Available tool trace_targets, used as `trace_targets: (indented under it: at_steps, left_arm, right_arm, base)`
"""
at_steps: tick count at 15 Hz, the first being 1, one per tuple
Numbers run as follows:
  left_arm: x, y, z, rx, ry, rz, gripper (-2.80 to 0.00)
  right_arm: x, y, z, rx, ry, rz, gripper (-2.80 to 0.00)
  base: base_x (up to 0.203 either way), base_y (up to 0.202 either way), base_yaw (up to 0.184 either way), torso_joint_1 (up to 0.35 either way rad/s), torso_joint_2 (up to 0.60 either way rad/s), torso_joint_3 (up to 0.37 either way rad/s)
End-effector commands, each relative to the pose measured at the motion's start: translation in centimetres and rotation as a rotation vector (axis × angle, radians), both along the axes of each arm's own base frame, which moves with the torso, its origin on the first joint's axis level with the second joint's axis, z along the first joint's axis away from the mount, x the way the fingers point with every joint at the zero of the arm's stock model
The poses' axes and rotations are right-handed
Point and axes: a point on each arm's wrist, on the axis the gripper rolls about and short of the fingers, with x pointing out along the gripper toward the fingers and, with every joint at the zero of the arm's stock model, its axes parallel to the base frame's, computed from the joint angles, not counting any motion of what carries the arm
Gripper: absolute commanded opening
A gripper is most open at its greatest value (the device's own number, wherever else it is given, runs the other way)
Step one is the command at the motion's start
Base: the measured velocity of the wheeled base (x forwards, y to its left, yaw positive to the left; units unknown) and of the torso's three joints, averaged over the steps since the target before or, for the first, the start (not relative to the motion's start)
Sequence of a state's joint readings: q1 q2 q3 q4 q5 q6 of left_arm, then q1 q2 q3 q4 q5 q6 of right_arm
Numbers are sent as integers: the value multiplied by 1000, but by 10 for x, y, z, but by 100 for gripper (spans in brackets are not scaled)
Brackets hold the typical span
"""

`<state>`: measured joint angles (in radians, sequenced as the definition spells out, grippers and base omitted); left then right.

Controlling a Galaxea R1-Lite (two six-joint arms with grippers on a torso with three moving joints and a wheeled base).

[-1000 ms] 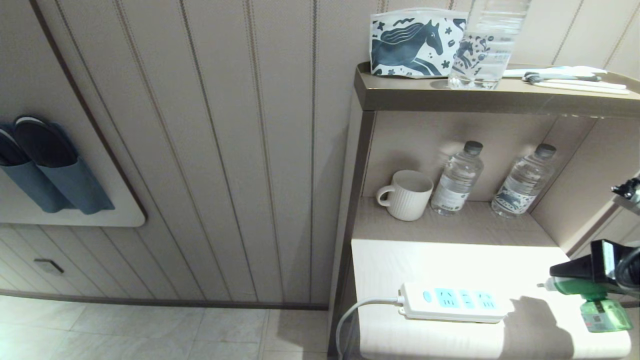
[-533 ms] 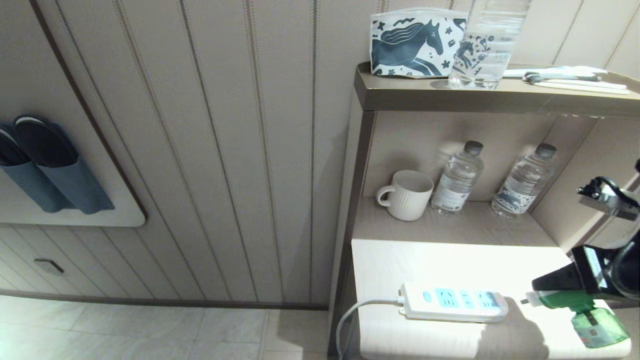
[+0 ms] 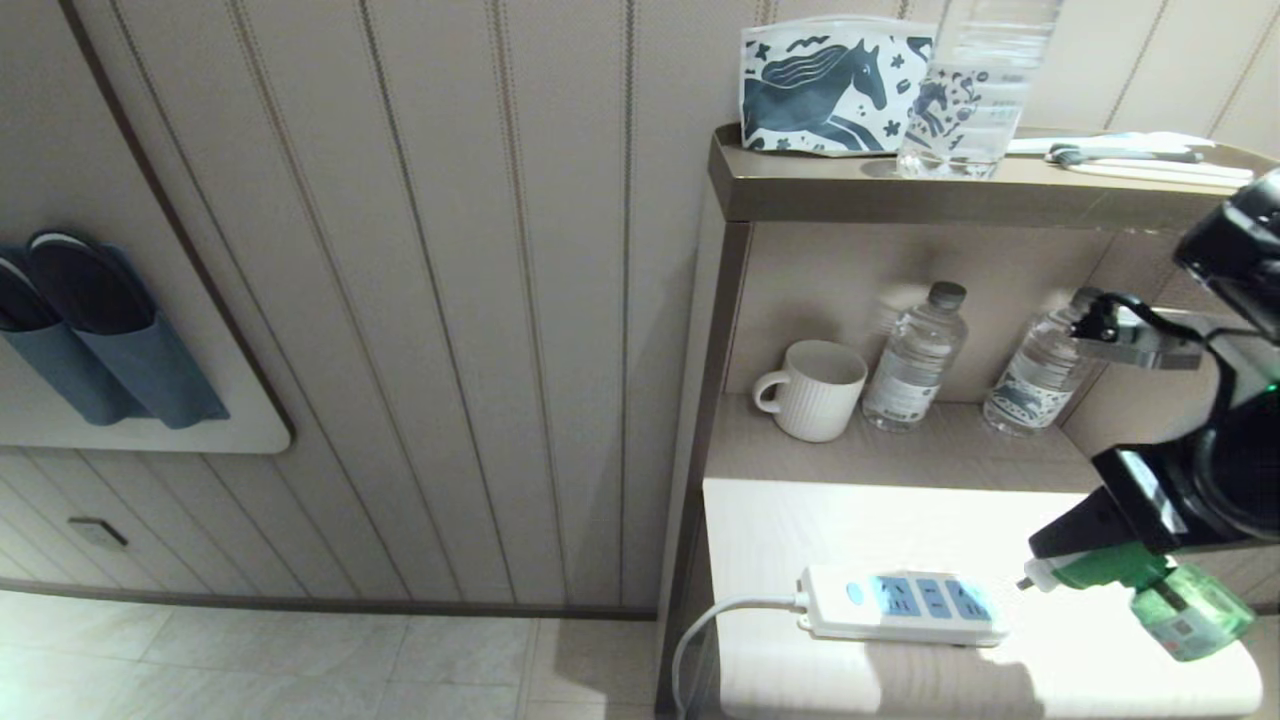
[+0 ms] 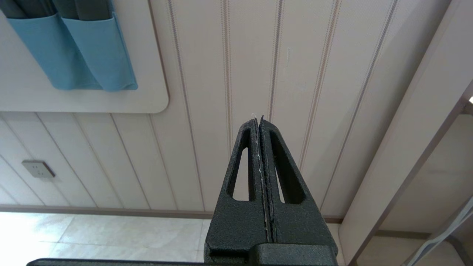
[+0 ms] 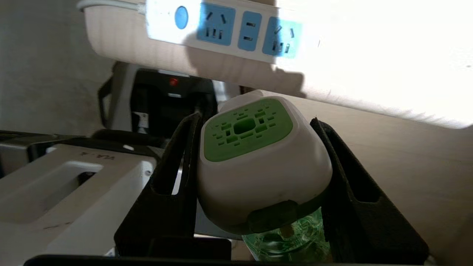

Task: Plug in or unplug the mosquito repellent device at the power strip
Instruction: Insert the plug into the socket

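Note:
The mosquito repellent device [image 3: 1130, 582] hangs in the air just right of the power strip [image 3: 900, 603], prongs pointing left toward it, green bottle tilted down to the right. My right gripper [image 3: 1085, 545] is shut on its white-and-green body [image 5: 258, 155], one black finger on each side. The power strip [image 5: 229, 31] lies flat on the white lower shelf, its three light-blue socket panels bare, the white cord leaving off the left end. A small gap separates the prongs from the strip's right end. My left gripper [image 4: 258, 120] is parked off to the left facing the panelled wall, shut on nothing.
On the recessed shelf behind stand a white ribbed mug [image 3: 812, 388] and two clear water bottles [image 3: 915, 358]. The top ledge [image 3: 800, 190] carries a horse-print pouch, a large bottle and toothbrushes. Blue slipper pockets [image 3: 110, 340] hang on the wall at left.
My right gripper has carried the device left and slightly up, from the shelf's right edge to just off the strip's right end. The strip now lies partly in shadow.

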<state>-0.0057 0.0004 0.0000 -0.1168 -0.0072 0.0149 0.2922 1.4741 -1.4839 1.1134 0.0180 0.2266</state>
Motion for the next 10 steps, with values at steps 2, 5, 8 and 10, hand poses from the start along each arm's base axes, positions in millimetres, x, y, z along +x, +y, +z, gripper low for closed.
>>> trace_targets:
  at_steps: [2, 5, 8, 10]
  left_arm:
    - [0, 0, 0, 0, -2, -1, -280]
    - [0, 0, 0, 0, -2, 0, -280]
    - [0, 0, 0, 0, -2, -1, -280]
    - [0, 0, 0, 0, -2, -1, -280]
  right_arm:
    - [28, 21, -11, -103, 89, 28, -280]
    - [38, 33, -21, -126, 151, 18, -280]
    - [51, 36, -34, -111, 207, -65, -280]
    - [57, 38, -37, -95, 217, -110, -280]
  base:
    - [0, 0, 0, 0, 0, 0]
    - [0, 0, 0, 0, 0, 0]
    - [0, 0, 0, 0, 0, 0]
    - [0, 0, 0, 0, 0, 0]
